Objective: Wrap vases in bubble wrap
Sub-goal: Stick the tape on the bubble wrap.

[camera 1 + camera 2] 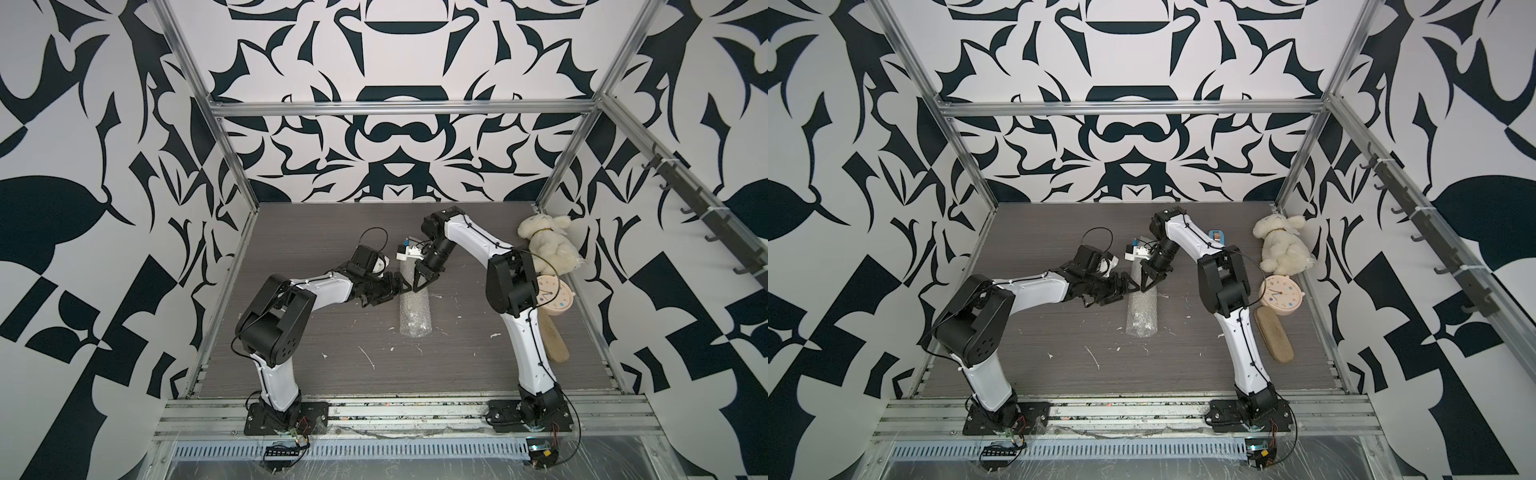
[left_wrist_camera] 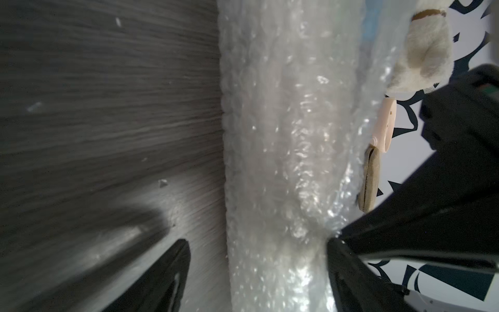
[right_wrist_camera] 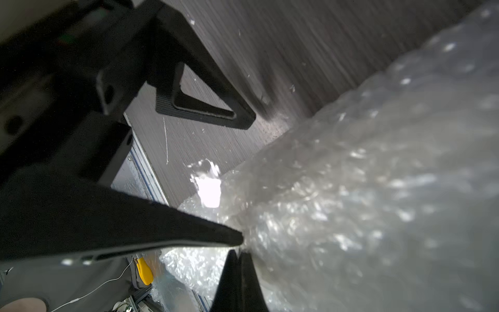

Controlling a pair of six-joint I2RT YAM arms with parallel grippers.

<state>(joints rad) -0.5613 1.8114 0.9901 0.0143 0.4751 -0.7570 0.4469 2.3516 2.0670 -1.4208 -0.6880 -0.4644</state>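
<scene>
The bubble wrap (image 1: 415, 309) (image 1: 1142, 311) lies in the middle of the grey table as a long rolled tube. The vase is hidden; I cannot make it out through the layers. My left gripper (image 1: 400, 286) (image 1: 1126, 287) (image 2: 259, 272) is open and straddles the roll's far part, one finger on each side, with the wrap (image 2: 280, 162) running between them. My right gripper (image 1: 415, 287) (image 1: 1144, 289) (image 3: 239, 252) is shut, its tips pressed against the roll (image 3: 364, 189) right next to the left gripper. No fold shows between its jaws.
A cream plush bunny (image 1: 544, 245) (image 1: 1281, 247), a round pink clock (image 1: 555, 297) (image 1: 1281, 297) and a tan oblong case (image 1: 555, 340) (image 1: 1273, 334) sit along the right side. My right wrist's white and blue camera mount hangs over the roll's far end. White scraps dot the table.
</scene>
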